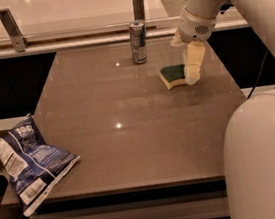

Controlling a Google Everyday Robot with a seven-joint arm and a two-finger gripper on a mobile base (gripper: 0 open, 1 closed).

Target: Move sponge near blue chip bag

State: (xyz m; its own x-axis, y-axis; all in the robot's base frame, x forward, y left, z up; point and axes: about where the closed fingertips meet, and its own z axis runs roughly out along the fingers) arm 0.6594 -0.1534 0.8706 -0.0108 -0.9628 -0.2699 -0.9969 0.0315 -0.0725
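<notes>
The sponge (172,76), dark green on top over pale yellow foam, lies on the brown table (130,132) at the far right. My gripper (192,75) hangs down from the white arm at the sponge's right edge, touching or nearly touching it. The blue chip bag (26,164), dark blue foil with white panels, lies at the table's near left corner and partly hangs over the edge, far from the sponge.
A tall silver drink can (138,43) stands at the back of the table, left of the sponge. A railing with metal posts (10,30) runs behind the table. The robot's white body (265,160) fills the near right.
</notes>
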